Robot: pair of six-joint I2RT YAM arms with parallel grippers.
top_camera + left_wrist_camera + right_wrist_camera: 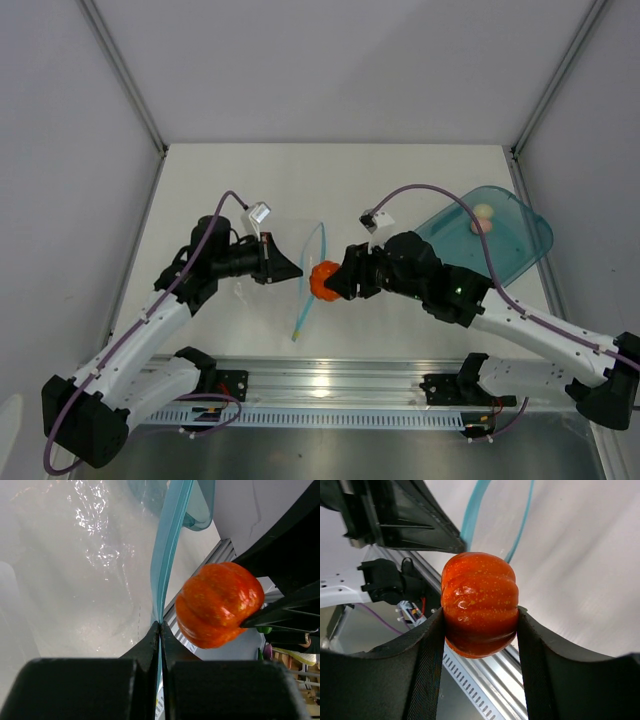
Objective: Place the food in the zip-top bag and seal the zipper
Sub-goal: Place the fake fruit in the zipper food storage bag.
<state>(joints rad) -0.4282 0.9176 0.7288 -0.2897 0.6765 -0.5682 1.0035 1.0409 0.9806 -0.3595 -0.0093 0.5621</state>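
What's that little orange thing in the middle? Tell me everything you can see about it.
The orange-red lump looks like a tiny toy pumpkin: roundish, ribbed into segments, with glossy, plastic-looking skin and fine pale speckles. It looks whole. The right arm's black jaws pinch it on two opposite sides, near the middle of the table. It sits just beside the teal zipper strip of the clear bag, which the left arm's jaws clamp; whether it touches the bag cannot be told.

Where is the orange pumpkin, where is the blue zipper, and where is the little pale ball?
orange pumpkin (480,612): right wrist view, middle of its ribbed side.
blue zipper (166,555): left wrist view, midway along the strip.
little pale ball (483,212): top view, its upper surface.
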